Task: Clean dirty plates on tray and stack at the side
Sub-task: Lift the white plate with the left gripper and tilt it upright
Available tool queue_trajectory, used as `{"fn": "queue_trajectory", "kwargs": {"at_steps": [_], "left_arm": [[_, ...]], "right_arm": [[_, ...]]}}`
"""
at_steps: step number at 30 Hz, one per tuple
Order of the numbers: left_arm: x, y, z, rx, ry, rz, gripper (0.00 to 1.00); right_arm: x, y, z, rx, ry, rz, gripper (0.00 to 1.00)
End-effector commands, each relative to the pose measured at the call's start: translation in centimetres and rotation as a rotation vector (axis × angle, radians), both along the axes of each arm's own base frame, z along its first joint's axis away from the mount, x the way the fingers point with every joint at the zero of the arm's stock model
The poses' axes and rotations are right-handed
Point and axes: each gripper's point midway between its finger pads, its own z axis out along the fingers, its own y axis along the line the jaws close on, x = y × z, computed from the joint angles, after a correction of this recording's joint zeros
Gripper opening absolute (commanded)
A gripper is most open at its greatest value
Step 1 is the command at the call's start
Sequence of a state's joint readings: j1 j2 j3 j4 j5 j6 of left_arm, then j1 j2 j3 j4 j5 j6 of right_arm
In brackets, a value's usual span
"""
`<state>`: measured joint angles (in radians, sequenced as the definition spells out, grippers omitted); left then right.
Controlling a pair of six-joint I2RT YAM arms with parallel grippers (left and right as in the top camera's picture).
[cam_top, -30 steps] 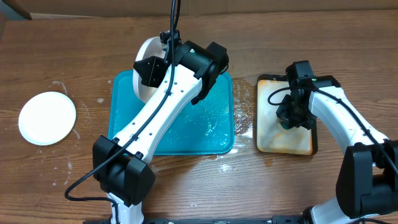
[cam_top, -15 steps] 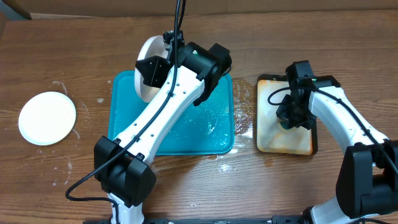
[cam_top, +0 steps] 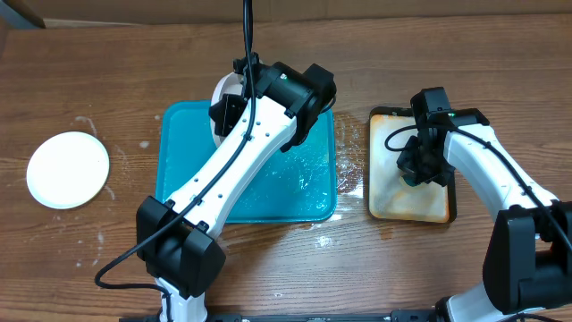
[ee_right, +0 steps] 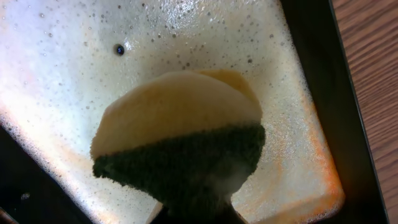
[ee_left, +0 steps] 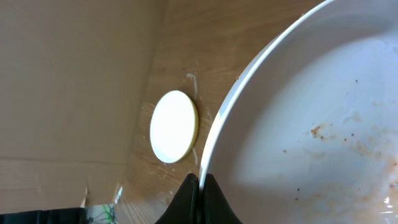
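Observation:
My left gripper (cam_top: 231, 109) (ee_left: 200, 181) is shut on the rim of a white plate (cam_top: 223, 89) (ee_left: 311, 118). The plate stands tilted on edge above the far side of the teal tray (cam_top: 295, 192); brown smears and specks mark its face. A second, clean-looking pale plate (cam_top: 68, 170) (ee_left: 174, 126) lies flat on the table at far left. My right gripper (cam_top: 420, 167) (ee_right: 193, 211) is shut on a yellow sponge (ee_right: 180, 112) with a dark green scouring side, held just over the foamy beige tray.
The black-rimmed beige tray (cam_top: 393, 201) (ee_right: 292, 180), foamy and orange-stained, sits right of the teal tray. Water puddles (cam_top: 350, 183) lie between the two trays and on the teal tray's floor. A cardboard wall (cam_top: 375, 7) runs along the table's back.
The left wrist has turned and shifted slightly right, so the held plate now shows more edge-on from above. The right arm and sponge have not moved.

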<state>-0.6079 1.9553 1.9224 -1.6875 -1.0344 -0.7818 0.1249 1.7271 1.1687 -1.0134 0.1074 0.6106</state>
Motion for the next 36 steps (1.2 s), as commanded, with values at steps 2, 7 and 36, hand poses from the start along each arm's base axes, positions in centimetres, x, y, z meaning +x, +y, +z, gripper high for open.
{"fn": "queue_trajectory", "kwargs": {"at_steps": [2, 7, 36], "left_arm": [[0.6, 1.0, -0.3, -0.104, -0.035, 0.077, 0.04], [1.1, 2.0, 0.2, -0.065, -0.029, 0.071, 0.04], [1.9, 5.5, 3.0, 0.103, -0.128, 0.124, 0.04]], "right_arm": [[0.1, -0.1, 0.2, 0.006, -0.008, -0.016, 0.04], [0.2, 0.0, 0.2, 0.01, -0.012, -0.016, 0.04], [-0.2, 0.3, 0.1, 0.03, 0.006, -0.014, 0.04]]}}
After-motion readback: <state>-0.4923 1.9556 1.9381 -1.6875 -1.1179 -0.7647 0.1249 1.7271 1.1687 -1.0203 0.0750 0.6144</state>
